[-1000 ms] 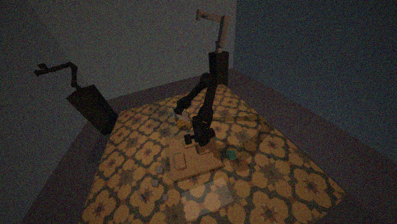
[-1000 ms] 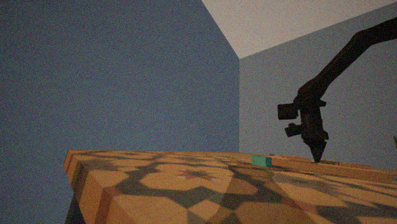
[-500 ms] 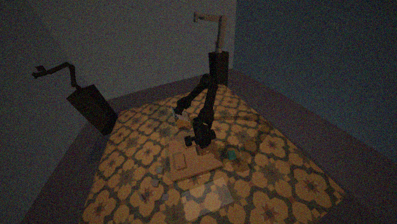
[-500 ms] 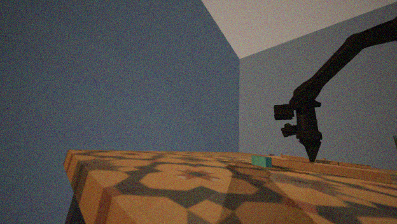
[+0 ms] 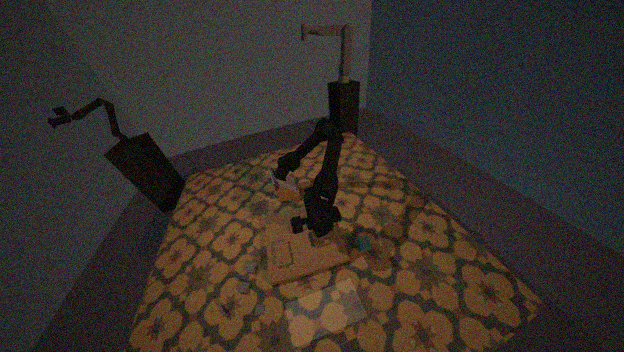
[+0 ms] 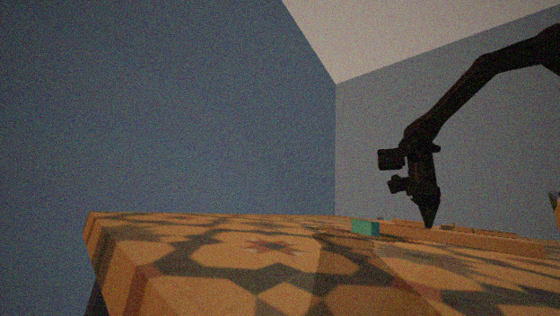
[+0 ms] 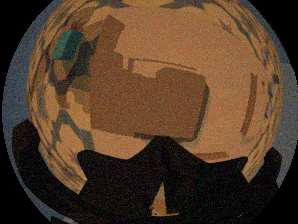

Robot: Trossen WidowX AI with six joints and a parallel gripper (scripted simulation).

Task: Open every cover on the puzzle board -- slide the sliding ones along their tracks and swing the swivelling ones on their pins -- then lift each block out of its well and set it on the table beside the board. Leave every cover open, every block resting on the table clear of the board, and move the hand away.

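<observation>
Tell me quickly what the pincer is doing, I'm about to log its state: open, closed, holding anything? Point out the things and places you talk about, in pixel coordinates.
Pincer (image 5: 322,236) (image 6: 429,227) (image 7: 160,137): closed, holding nothing, its tips down at the puzzle board (image 5: 305,265) (image 6: 494,241) (image 7: 170,30).

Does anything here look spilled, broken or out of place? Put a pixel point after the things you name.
Nothing looks spilled or broken. The teal block (image 5: 364,243) (image 6: 365,227) (image 7: 68,44) sits off the puzzle board (image 5: 305,262) (image 6: 494,243) (image 7: 165,30), which might seem stray, but the task wants blocks on the table beside it. The dim, grainy pictures could hide small damage.
</observation>
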